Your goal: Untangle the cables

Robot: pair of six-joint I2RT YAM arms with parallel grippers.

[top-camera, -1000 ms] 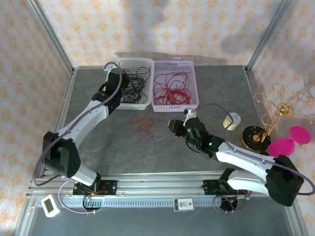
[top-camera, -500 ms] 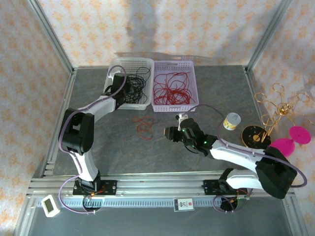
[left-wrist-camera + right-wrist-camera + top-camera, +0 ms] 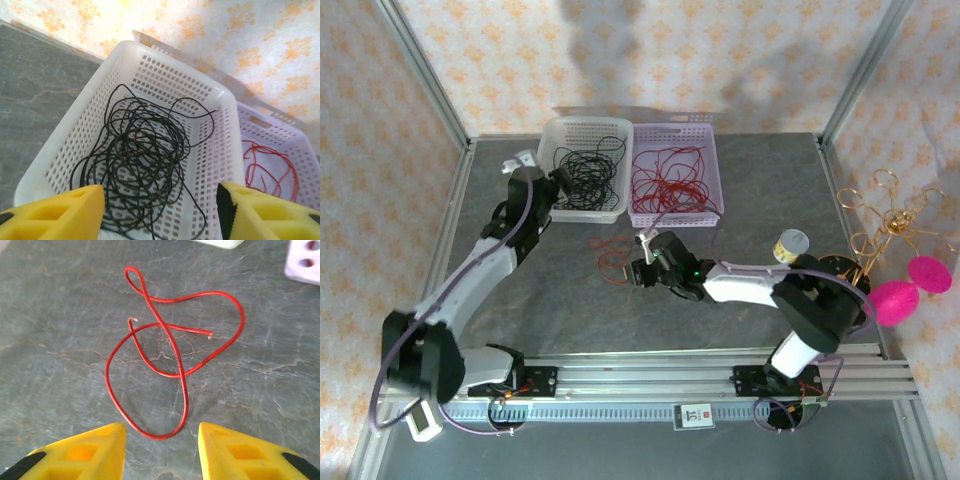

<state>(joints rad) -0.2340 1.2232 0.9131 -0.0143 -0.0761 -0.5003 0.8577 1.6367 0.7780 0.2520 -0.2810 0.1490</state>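
One thin red cable (image 3: 181,375) lies loose on the grey mottled counter (image 3: 770,180), just in front of the two baskets. It is curled into a few open loops that cross one another, and both cut ends point inward.

The right gripper (image 3: 162,440) is down low over it. Its yellow jaws are spread apart and hold nothing. The near loop of the cable lies between the two tips; from here I can't tell whether the tips touch the counter.

Behind it, a tangle of black cables (image 3: 140,170) sits heaped in the white perforated plastic basket (image 3: 165,82). Touching that basket on the right is a lilac perforated plastic basket (image 3: 718,175) with a loose mass of red cables (image 3: 668,180) spread over its floor.

The left gripper (image 3: 160,205) hangs at the near left edge of the white basket, angled in toward the black heap. Its jaws are wide apart and hold nothing.

Off at the right edge stand a gold wire ornament (image 3: 890,215), two bright pink discs (image 3: 890,300) and a small round cup (image 3: 790,243).
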